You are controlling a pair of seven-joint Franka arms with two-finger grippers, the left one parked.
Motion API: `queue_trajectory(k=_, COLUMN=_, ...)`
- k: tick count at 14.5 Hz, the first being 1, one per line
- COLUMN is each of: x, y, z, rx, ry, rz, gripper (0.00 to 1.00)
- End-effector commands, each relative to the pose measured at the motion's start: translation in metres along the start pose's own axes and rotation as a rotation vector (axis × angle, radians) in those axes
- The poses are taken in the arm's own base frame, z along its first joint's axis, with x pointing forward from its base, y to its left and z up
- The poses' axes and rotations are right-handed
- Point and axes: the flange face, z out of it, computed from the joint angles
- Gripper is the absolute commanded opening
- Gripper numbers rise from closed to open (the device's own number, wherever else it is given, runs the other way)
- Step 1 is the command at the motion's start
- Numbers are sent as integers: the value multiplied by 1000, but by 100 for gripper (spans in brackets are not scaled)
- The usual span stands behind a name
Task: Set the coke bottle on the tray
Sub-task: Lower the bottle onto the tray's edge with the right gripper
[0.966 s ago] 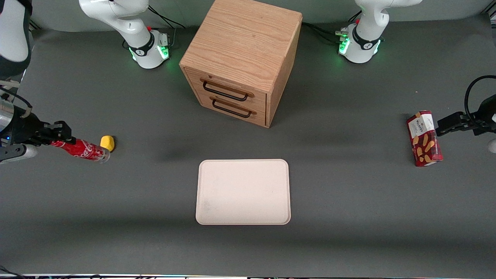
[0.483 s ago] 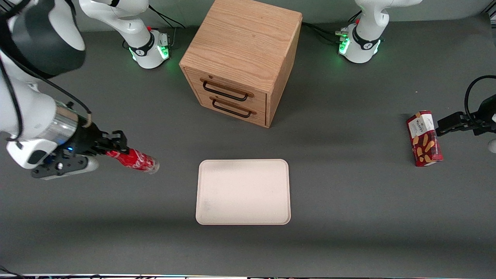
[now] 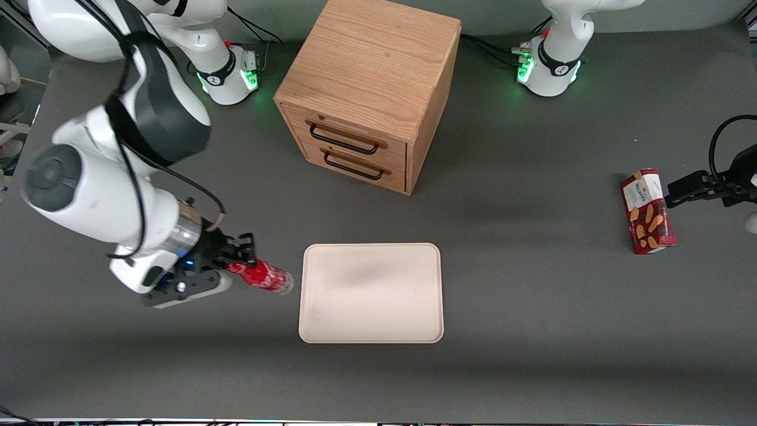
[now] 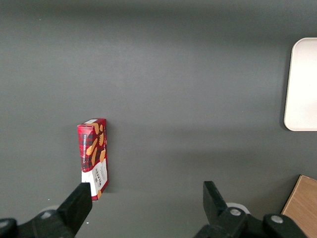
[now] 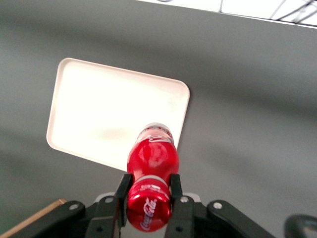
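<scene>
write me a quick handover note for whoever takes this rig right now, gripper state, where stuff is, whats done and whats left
Gripper: shut on the coke bottle, gripping its cap end, base pointing at the tray. It hangs beside the tray's edge toward the working arm's end of the table.
Tray: bare, nearer the front camera than the wooden drawer cabinet.
Done: bottle grasped and lifted off the table.
Left: carry it over the tray, lower it, release.

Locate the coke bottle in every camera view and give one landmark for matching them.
Front view: coke bottle held by the end effector, beside the tray at its working-arm edge.
Right wrist view: coke bottle clamped in the end effector, over the tray's edge.
Left wrist view: not in it.
Shared landmark: the tray.
</scene>
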Motion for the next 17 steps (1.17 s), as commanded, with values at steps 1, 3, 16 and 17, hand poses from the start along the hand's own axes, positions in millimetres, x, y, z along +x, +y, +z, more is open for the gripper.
queue_trajectory(k=1, x=17, y=-11, z=25, rx=-2, ry=49, rz=-5, gripper=0)
queue_trajectory(k=3, x=23, y=-16, z=47, rx=-3, ry=69, rz=-19, gripper=0)
queue_trajectory(k=16, x=31, y=-12, z=135, rx=-71, ry=58, rz=-59, gripper=0)
queue_trajectory(k=17, x=32, y=-12, z=138, rx=-69, ry=63, rz=-59, gripper=0)
